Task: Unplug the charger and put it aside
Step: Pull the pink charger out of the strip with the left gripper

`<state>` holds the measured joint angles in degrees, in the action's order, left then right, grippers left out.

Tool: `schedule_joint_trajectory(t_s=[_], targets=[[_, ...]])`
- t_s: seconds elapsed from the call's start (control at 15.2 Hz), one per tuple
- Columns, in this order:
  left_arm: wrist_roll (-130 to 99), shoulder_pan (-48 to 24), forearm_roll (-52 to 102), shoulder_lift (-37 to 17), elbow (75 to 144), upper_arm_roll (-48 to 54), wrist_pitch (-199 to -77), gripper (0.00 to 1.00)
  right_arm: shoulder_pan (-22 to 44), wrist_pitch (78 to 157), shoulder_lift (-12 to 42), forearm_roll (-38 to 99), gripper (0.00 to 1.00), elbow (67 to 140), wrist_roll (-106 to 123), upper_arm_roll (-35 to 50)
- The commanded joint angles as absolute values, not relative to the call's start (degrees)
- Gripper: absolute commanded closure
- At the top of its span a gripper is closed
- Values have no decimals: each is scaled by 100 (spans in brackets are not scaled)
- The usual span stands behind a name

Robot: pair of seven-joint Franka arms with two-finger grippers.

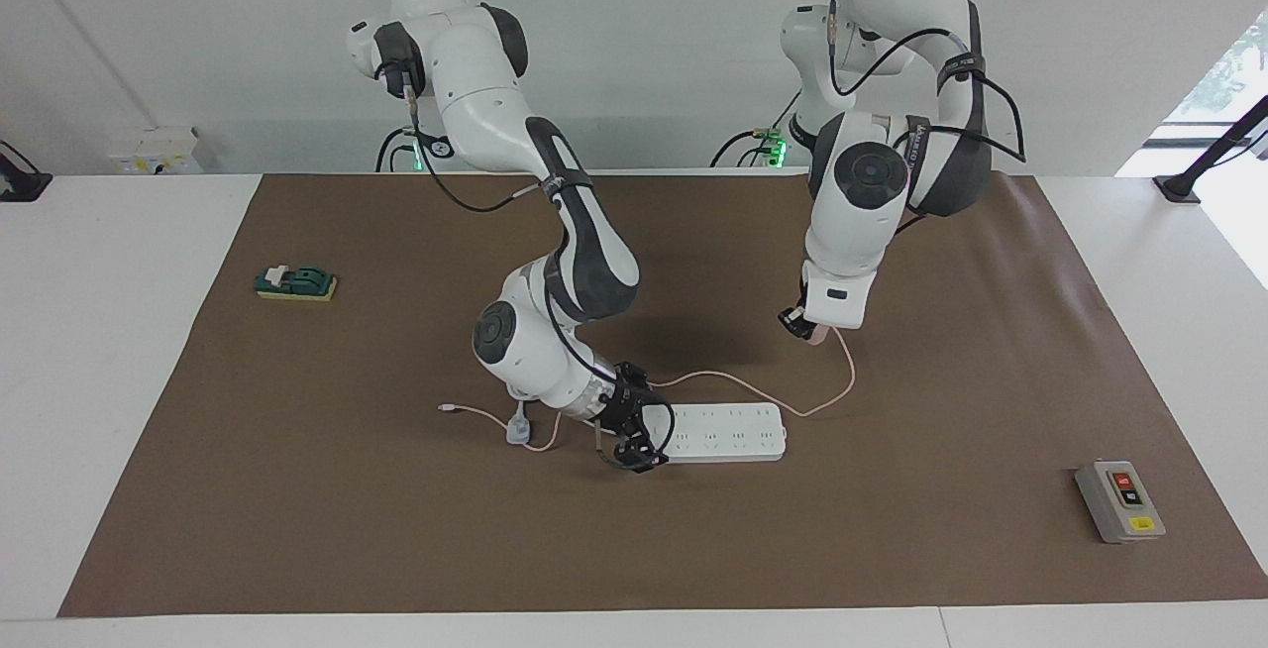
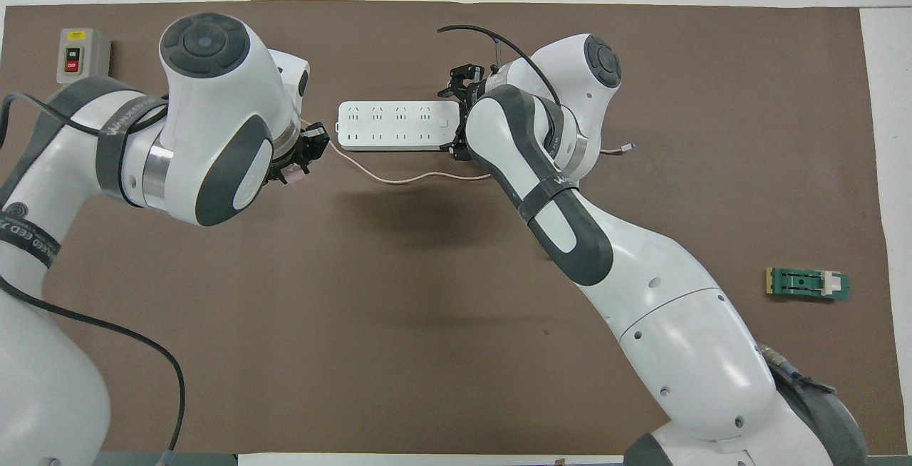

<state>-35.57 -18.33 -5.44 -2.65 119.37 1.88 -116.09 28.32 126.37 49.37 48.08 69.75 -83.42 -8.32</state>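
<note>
Charger (image 1: 814,334): pink cube gripped tight in my left hand (image 1: 804,324), raised above the mat (image 1: 347,489); cable (image 1: 842,385) trailing down beside the power strip (image 1: 728,432). My right hand (image 1: 634,450): spread open, at the strip's end.

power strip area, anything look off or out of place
Nothing damaged. The charger is off the power strip, held in the left end effector, its pink cable trailing loosely across the mat.

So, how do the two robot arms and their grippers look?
Both the left arm and the right arm have glossy white shells with dark grey joint pads, round dark caps and loose black cables. The left gripper and the right gripper are black.
</note>
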Motion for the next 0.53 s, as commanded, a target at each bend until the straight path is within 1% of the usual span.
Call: schedule_joint_trajectory(t_s=[0.0, 0.2, 0.4, 0.46], targets=[[-3113, -1767, -659, 386, 12918, 202, -12014, 99, 2663, 12586, 4808, 4685, 0, 6907, -8156, -905], [-2709, -1617, -659, 580, 13507, 202, -12427, 96, 2689, 12499, 4676, 4317, 0, 7022, -8156, -905], [-2198, -1389, -659, 563, 13535, 211, -12436, 91, 2690, 12157, 4308, 3536, 0, 7250, -7859, -905], [-2162, -1380, -659, 528, 13535, 202, -12454, 87, 2672, 11912, 4185, 3385, 0, 7312, -7666, -914]])
